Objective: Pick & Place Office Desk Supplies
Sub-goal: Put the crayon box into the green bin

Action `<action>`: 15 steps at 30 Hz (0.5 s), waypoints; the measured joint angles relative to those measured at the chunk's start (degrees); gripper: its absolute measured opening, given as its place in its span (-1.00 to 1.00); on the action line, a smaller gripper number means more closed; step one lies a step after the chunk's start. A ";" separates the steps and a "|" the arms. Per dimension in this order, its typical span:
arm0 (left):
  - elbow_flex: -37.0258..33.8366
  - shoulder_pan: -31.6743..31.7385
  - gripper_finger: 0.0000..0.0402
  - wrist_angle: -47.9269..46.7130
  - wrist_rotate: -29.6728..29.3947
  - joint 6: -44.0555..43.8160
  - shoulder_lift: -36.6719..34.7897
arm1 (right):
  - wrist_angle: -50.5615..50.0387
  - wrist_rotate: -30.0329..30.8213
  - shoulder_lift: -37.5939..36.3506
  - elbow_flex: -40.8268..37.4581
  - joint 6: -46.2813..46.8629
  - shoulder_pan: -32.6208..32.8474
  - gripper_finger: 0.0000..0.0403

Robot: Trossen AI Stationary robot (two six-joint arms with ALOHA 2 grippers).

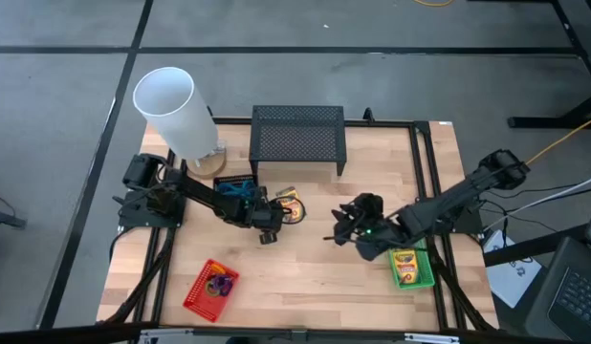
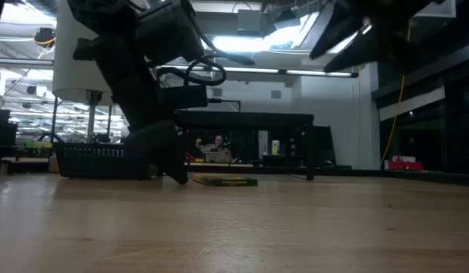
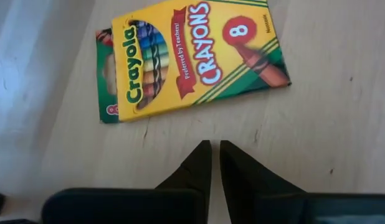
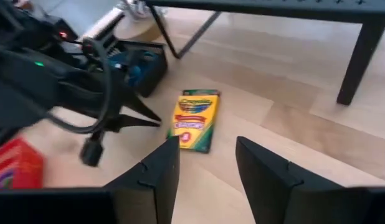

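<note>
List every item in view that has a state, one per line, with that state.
Left gripper: jaws shut, empty, beside the crayon box.
Right gripper: jaws open, empty.
Crayon box on the table: lying flat, closed, free of both grippers.
Crayon box in the green basket: lying flat inside.
Green basket: holds that crayon box.
Red basket: holds coloured loops.
Black basket: holds a blue item.
White cylinder: standing upright.

- Black basket (image 1: 235,188) — contents largely covered by the left arm.
- Crayon box (image 1: 293,205) — part hidden in the high view.
- Red basket (image 4: 15,165) — cut off by the right wrist view's edge.
</note>
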 joint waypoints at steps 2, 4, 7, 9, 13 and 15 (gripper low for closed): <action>-0.02 -0.10 -0.86 0.25 -0.15 1.49 -0.30 | -0.69 -0.44 2.05 0.00 0.92 -0.99 -0.25; -0.11 -0.43 -0.87 1.95 -0.07 2.58 -0.62 | -0.75 -2.65 4.46 0.00 1.43 -2.31 -0.28; -0.11 -0.42 -0.90 6.26 0.43 3.95 -1.12 | -0.18 -7.53 8.08 0.00 1.84 -4.29 -0.30; -0.04 -0.23 -0.91 8.40 2.32 4.21 -1.12 | 0.80 -9.56 10.07 0.00 1.84 -5.05 -0.31; -0.07 -0.20 -0.92 9.51 3.23 5.10 -1.08 | 1.10 -11.70 11.14 0.00 1.33 -5.44 -0.31; -0.87 -0.17 -0.92 10.27 1.95 5.10 -1.08 | 1.31 -11.30 10.96 0.00 1.25 -5.46 -0.31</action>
